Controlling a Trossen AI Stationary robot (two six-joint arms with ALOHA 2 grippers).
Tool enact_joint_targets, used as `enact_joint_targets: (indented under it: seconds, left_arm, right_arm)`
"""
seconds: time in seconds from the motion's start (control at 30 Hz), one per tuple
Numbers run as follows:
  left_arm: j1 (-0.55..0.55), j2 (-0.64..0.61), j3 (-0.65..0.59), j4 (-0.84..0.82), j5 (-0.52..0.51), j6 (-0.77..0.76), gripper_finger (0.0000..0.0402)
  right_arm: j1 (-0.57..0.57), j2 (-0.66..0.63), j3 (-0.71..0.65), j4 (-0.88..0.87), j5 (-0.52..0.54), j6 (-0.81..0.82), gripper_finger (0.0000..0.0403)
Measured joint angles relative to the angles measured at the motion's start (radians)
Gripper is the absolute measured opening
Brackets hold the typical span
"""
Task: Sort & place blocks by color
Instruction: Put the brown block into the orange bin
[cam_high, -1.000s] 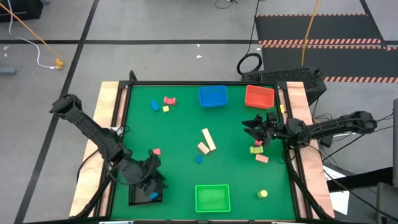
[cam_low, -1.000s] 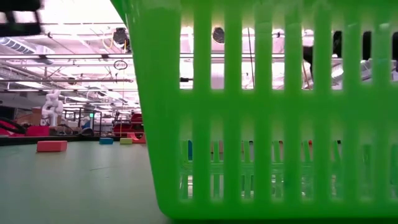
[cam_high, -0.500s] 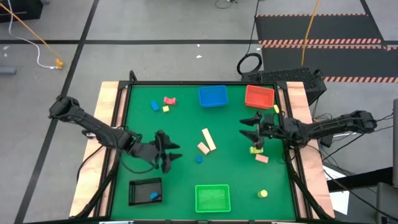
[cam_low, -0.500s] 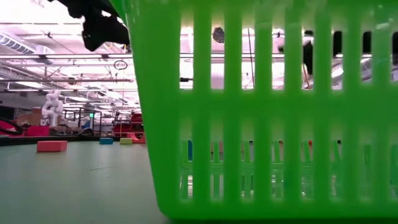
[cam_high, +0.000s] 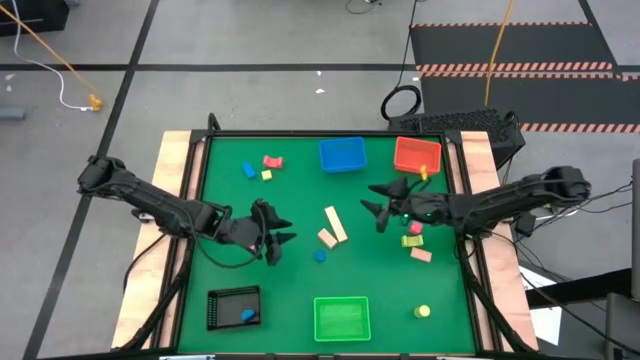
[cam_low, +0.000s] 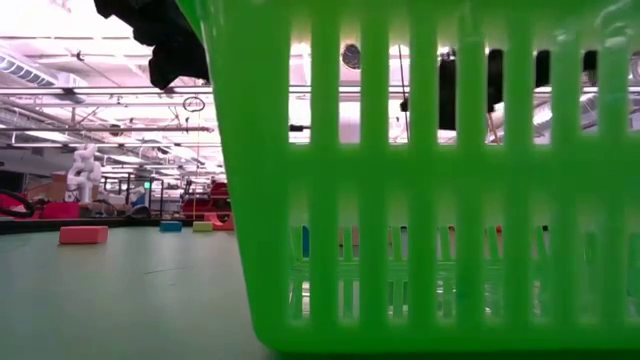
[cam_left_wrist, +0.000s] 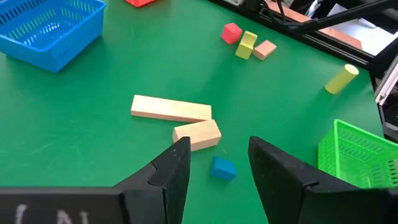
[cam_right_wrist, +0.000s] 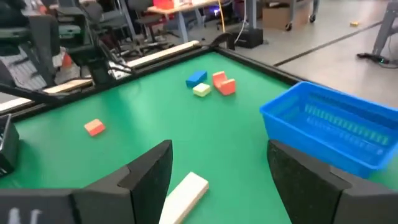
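As seen from above, left gripper (cam_high: 277, 240) over the green table (cam_high: 290, 290), fingers spread, empty, just beside the small blue cube (cam_high: 320, 256). Right gripper (cam_high: 378, 203) on the far side of the two tan bars (cam_high: 332, 229) from it, jaws wide, nothing held. Blue tray (cam_high: 342, 155) and red tray (cam_high: 417, 155) along the table's far edge; green tray (cam_high: 341, 318) at the near edge; black tray (cam_high: 233, 307) beside the green tray, a blue block (cam_high: 247, 315) inside. Pink, blue and yellow blocks (cam_high: 262, 166) clustered near the blue tray. Yellow cylinder (cam_high: 423, 311) close to the green tray.

Low view: slatted wall of the green tray (cam_low: 420, 180) fills most of the picture; pink bar (cam_low: 83, 234) lying on the table beyond it; dark arm part at the upper edge, which arm cannot be told.

Left wrist view: own fingers (cam_left_wrist: 177, 168) apart, empty, the blue cube (cam_left_wrist: 222, 168) between them and clear of both; tan bars (cam_left_wrist: 180, 118) just beyond the cube, touching each other. Green tray (cam_left_wrist: 354, 155) off to the side.

Right wrist view: own fingers (cam_right_wrist: 152, 171) wide apart, empty; end of a tan bar (cam_right_wrist: 183, 194) between them; blue tray (cam_right_wrist: 336, 134) near.
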Motion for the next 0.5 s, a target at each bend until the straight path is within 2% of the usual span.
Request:
enact_joint_targets:
  seconds: [0.27,0.5]
  left_arm:
    - [-0.011,0.0,0.0,-0.023,0.007,-0.04,0.0153]
    - [-0.034,0.0,0.0,-0.054,0.014,-0.074,0.0153]
  right_arm:
    - [0.001,0.269,0.157,-0.004,-0.001,0.098,0.0254]
    - [0.001,0.42,0.263,-0.089,-0.002,0.246,0.0254]
